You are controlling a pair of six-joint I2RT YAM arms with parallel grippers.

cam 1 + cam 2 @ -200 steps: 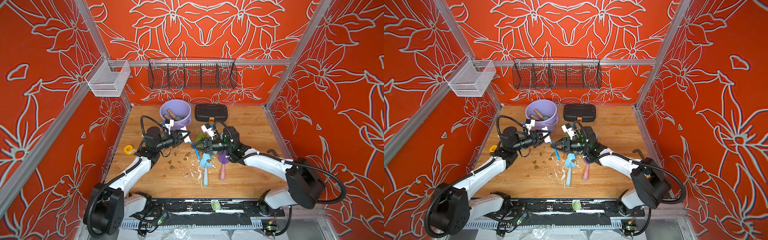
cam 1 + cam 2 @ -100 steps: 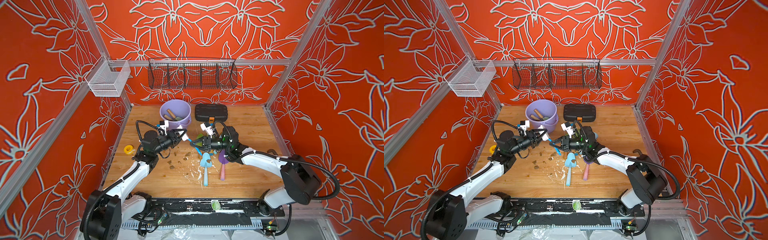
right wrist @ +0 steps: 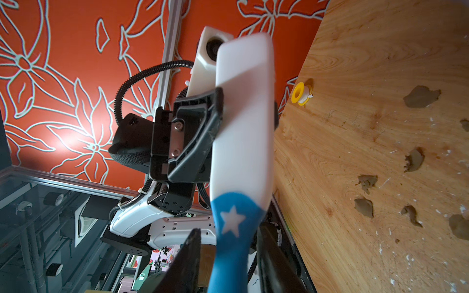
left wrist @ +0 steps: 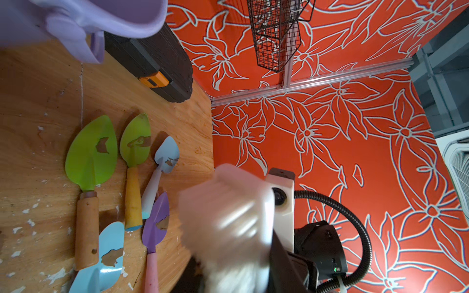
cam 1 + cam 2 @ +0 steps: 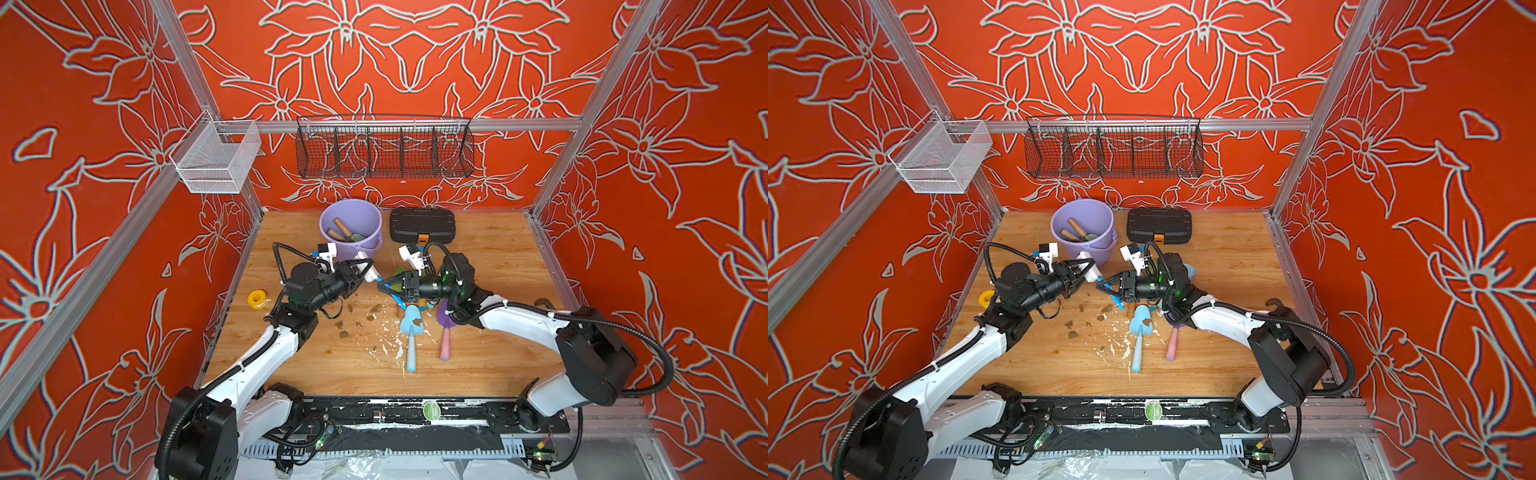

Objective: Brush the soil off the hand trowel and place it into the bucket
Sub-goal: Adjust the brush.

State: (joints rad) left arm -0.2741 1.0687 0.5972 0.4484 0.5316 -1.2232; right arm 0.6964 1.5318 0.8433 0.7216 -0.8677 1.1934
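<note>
A brush (image 5: 376,276) with a white head and a blue star-marked handle (image 3: 236,223) hangs between both arms. My left gripper (image 5: 365,270) is shut on its white body (image 3: 243,114). My right gripper (image 3: 228,236) straddles the blue handle, with a gap showing on one side. Several hand trowels lie below: light blue (image 5: 411,328), purple (image 4: 156,220) and green (image 4: 91,152), each with a brown soil patch. Loose soil clumps (image 5: 376,308) dot the wood. The lavender bucket (image 5: 328,226) stands at the back with a wooden-handled trowel inside.
A black case (image 5: 422,224) with an orange latch sits right of the bucket. A yellow tape roll (image 5: 257,298) lies by the left wall. White flecks (image 5: 386,345) litter the table's middle. A black wire basket (image 5: 384,149) and a white mesh bin (image 5: 216,160) hang on the walls.
My right gripper has barely moved, and the two still meet at the brush. The left jaws have narrowed on the brush's white body.
</note>
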